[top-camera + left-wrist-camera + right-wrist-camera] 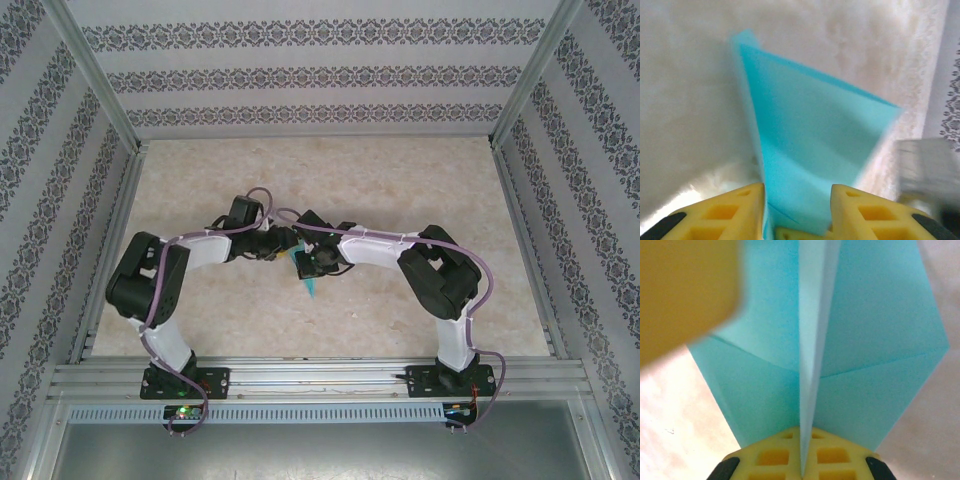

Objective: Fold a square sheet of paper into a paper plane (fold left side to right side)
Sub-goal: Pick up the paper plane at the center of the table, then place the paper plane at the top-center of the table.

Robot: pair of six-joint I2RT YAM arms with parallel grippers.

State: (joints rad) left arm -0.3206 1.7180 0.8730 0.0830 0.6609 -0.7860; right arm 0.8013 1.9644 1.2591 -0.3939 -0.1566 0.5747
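Mid-table, between the two wrists: paper plane (308, 275) pinched along its centre crease by fully closed right gripper (801, 462). Left gripper (797, 215) part-open, one wing loose in the gap, not gripped. Likely trouble: wing snagged or creased crooked by left fingers (730, 212), thin paper slipping. Crowded wrists and looping cables (258, 192) near; patterned walls (60, 150) well apart.

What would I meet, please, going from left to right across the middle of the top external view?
In order: patterned left wall → left arm → turquoise paper → right arm → patterned right wall. The gripper tips crowd over the paper, so I leave them out of the order.
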